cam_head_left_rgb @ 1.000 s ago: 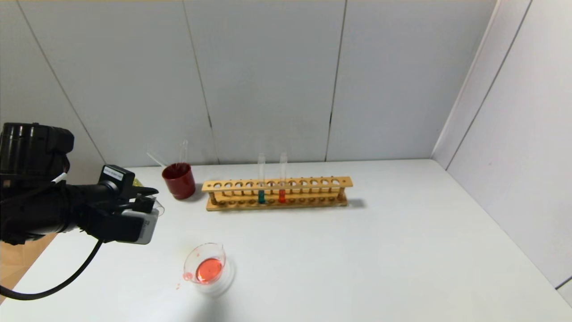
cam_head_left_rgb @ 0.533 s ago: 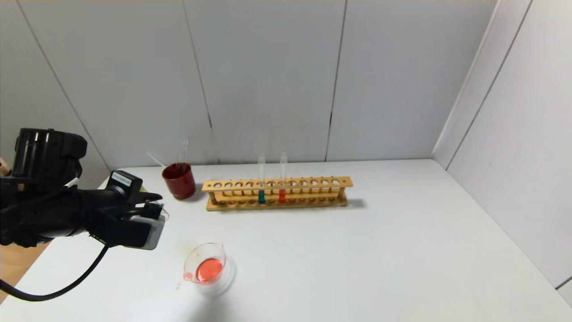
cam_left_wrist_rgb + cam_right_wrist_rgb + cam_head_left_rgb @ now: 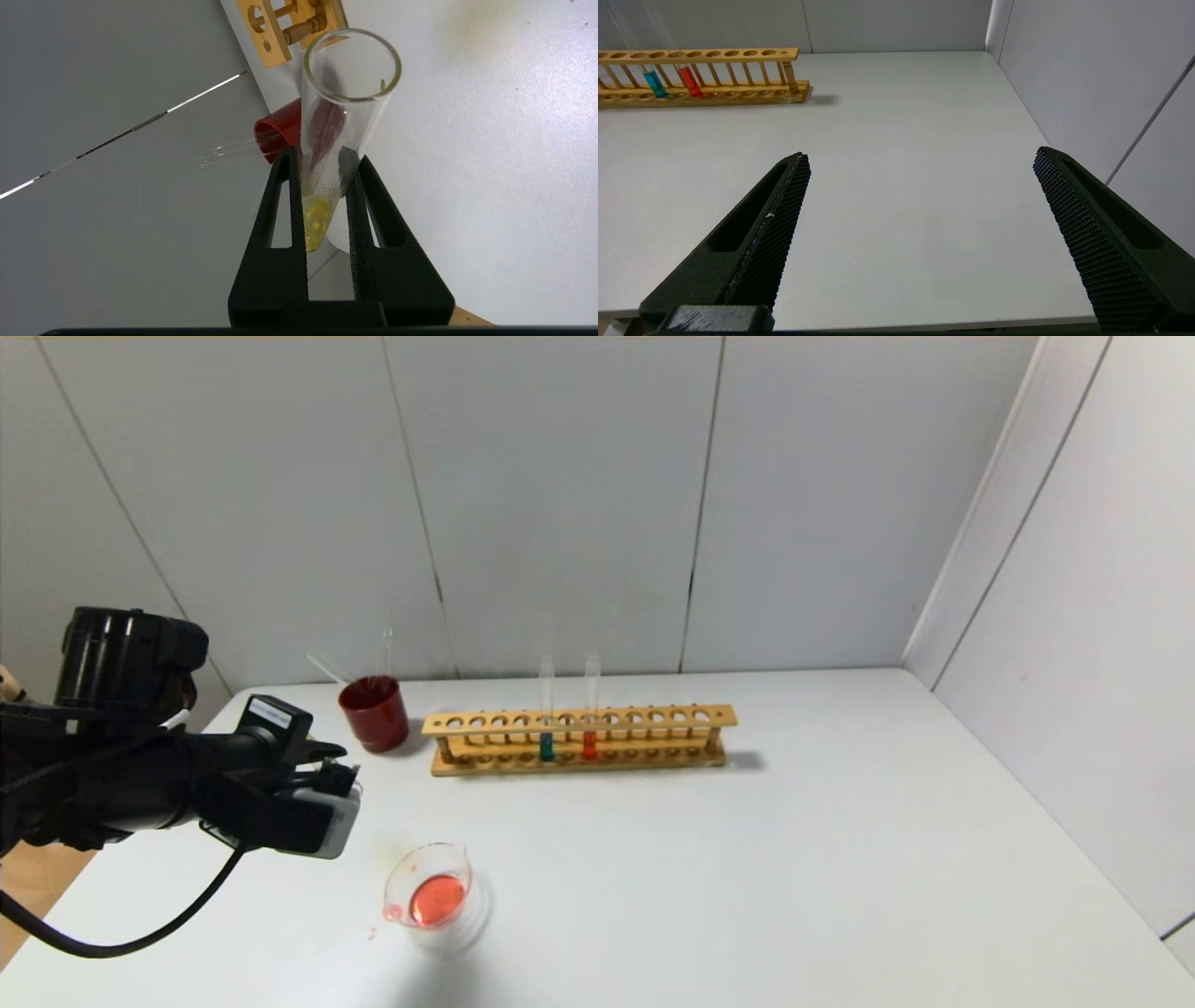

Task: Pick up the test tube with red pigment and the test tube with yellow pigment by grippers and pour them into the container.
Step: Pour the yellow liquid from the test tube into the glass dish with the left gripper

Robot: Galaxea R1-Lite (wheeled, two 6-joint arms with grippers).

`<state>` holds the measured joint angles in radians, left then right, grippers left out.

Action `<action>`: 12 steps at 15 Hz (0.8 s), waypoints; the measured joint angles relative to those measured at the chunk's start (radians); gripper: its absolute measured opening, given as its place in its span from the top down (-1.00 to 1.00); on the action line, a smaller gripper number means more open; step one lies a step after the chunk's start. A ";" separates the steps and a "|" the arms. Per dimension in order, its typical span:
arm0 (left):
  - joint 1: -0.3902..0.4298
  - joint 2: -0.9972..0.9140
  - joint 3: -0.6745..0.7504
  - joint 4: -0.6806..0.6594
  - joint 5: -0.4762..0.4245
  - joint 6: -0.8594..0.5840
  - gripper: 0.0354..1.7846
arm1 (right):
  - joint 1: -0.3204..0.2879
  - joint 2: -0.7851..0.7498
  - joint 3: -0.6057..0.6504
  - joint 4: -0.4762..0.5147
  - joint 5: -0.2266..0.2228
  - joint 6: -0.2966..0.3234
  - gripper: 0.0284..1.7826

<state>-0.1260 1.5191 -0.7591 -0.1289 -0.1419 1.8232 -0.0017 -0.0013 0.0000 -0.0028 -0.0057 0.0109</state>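
Two tubes stand in the wooden rack point(image 3: 579, 739); a third is in the left end effector point(image 3: 322, 172).

Left end effector, clamped on the test tube with yellow pigment point(image 3: 343, 107), hovers over the bench point(image 3: 794, 859) left of and behind the container point(image 3: 431, 894), which holds red liquid. The test tube with red pigment point(image 3: 590, 709) stands racked beside a teal tube point(image 3: 546, 711); a dark red cup point(image 3: 373, 713) sits left of the rack. Right end effector point(image 3: 920, 224) is held well above the bench, fingers wide apart.

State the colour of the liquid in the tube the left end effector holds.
Pale yellow, pooled at the test tube's closed end; the left wrist view shows it best.
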 joint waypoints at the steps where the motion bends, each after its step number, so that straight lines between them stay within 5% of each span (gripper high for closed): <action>1: -0.003 0.001 0.001 -0.002 -0.001 0.001 0.69 | 0.000 0.000 0.000 0.000 0.000 0.000 -0.96; 12: -0.016 0.005 -0.003 -0.005 -0.005 0.002 0.69 | 0.000 0.000 0.000 0.000 0.000 0.000 -0.96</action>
<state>-0.1423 1.5245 -0.7619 -0.1336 -0.1472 1.8255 -0.0017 -0.0013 0.0000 -0.0028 -0.0062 0.0111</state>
